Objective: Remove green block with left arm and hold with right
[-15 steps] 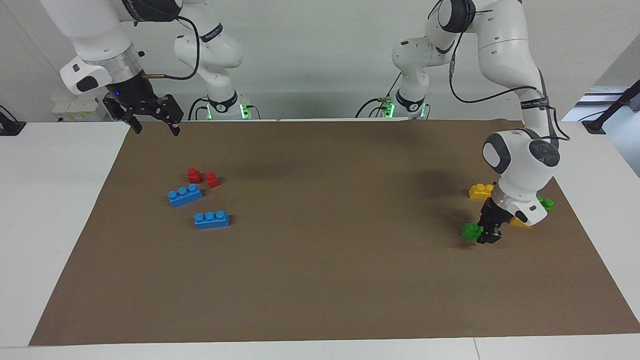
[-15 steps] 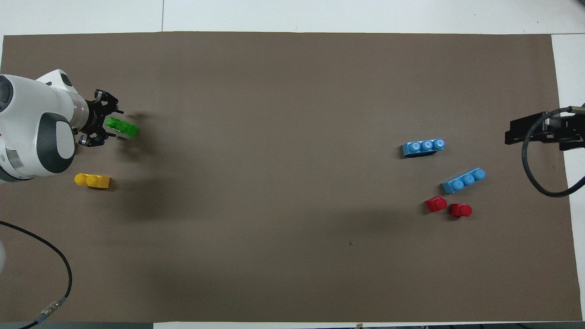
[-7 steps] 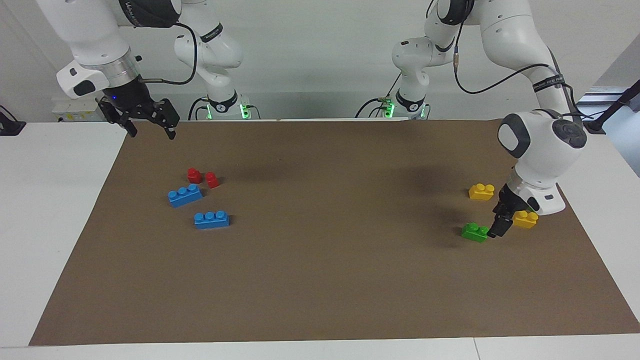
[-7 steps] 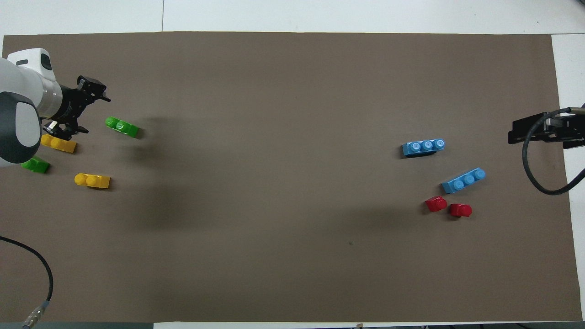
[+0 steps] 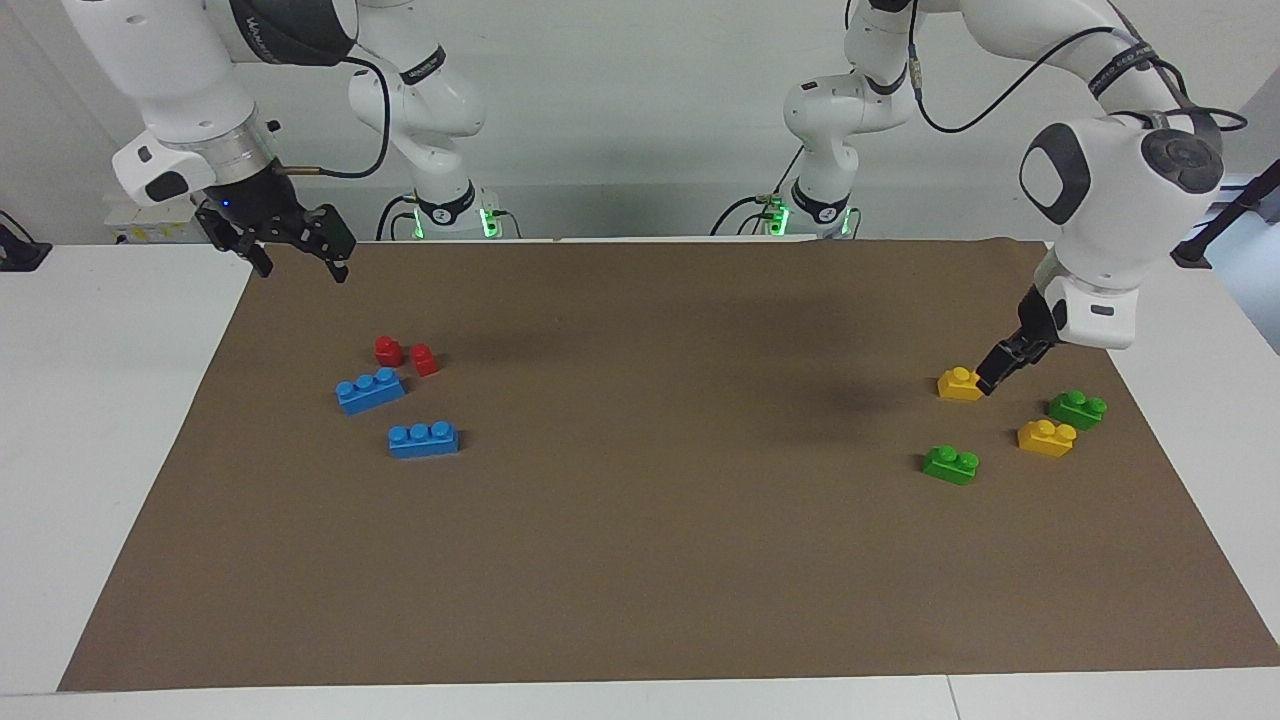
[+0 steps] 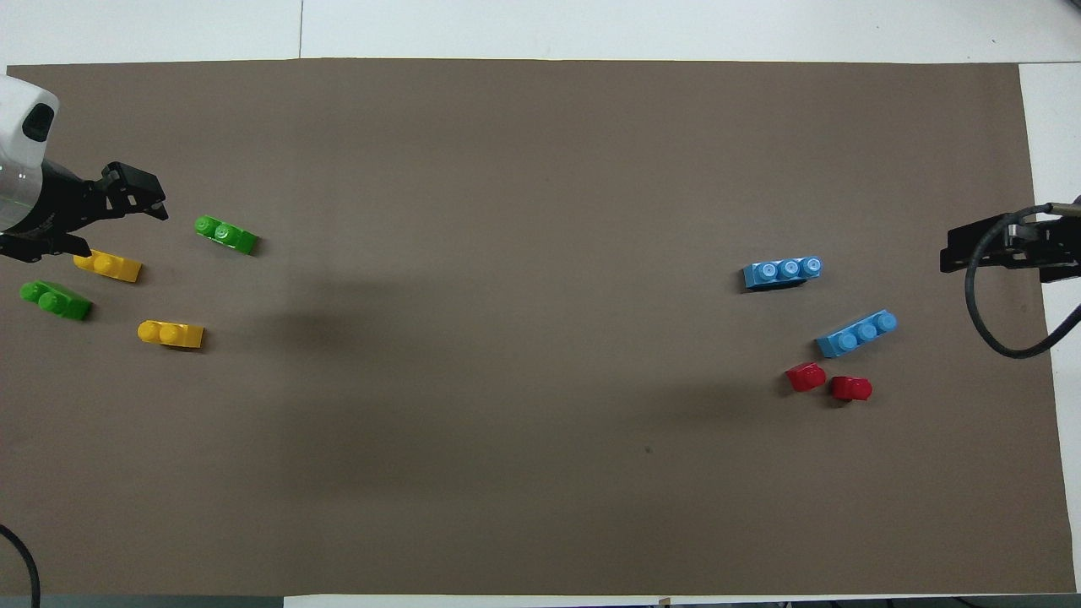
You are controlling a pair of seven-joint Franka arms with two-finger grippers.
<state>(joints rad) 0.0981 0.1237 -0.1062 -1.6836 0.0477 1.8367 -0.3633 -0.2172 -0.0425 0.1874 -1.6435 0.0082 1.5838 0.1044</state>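
A green block lies alone on the brown mat, studs up; it also shows in the overhead view. A second green block lies closer to the mat's edge at the left arm's end. My left gripper is open and empty, raised over the mat above the yellow bricks and apart from both green blocks. My right gripper is open and empty, and waits in the air over the mat's edge at the right arm's end.
Two yellow bricks lie among the green blocks. Two blue three-stud bricks and two small red bricks lie toward the right arm's end. The brown mat covers the table.
My left gripper let go of the green block on the mat, then rose and drew back toward its end, uncovering a yellow brick and the second green block. The right gripper barely moved.
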